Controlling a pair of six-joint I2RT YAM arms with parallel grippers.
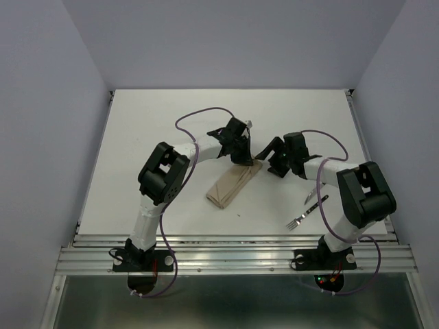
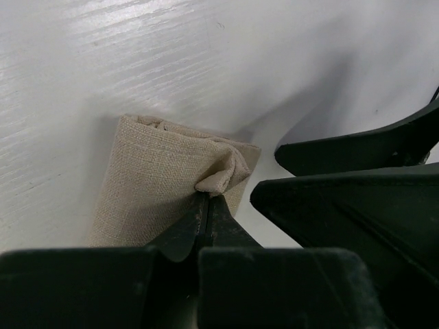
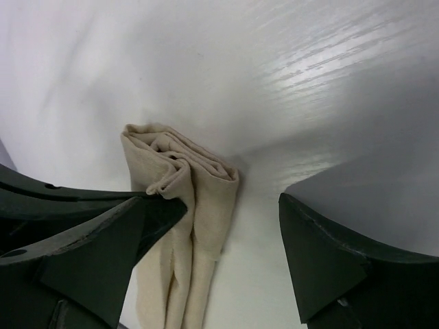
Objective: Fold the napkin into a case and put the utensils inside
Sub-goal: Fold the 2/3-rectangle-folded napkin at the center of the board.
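Observation:
The beige napkin (image 1: 233, 186) lies folded into a narrow layered case in the middle of the table, running diagonally. My left gripper (image 1: 241, 157) is shut on a small raised fold of cloth (image 2: 223, 179) at the far end, its fingertips (image 2: 208, 199) pressed together. My right gripper (image 1: 265, 162) stands open just right of that end; in its wrist view the napkin (image 3: 206, 199) lies between its left finger (image 3: 110, 253) and right finger (image 3: 322, 260). The utensils lie to the right: the fork (image 1: 305, 214) and, beyond it, the knife (image 1: 314, 195).
The two grippers sit very close together over the napkin's far end; the right gripper's fingers (image 2: 343, 147) fill the right of the left wrist view. White walls stand on three sides of the white table (image 1: 164, 123). A metal rail (image 1: 233, 255) runs along the near edge.

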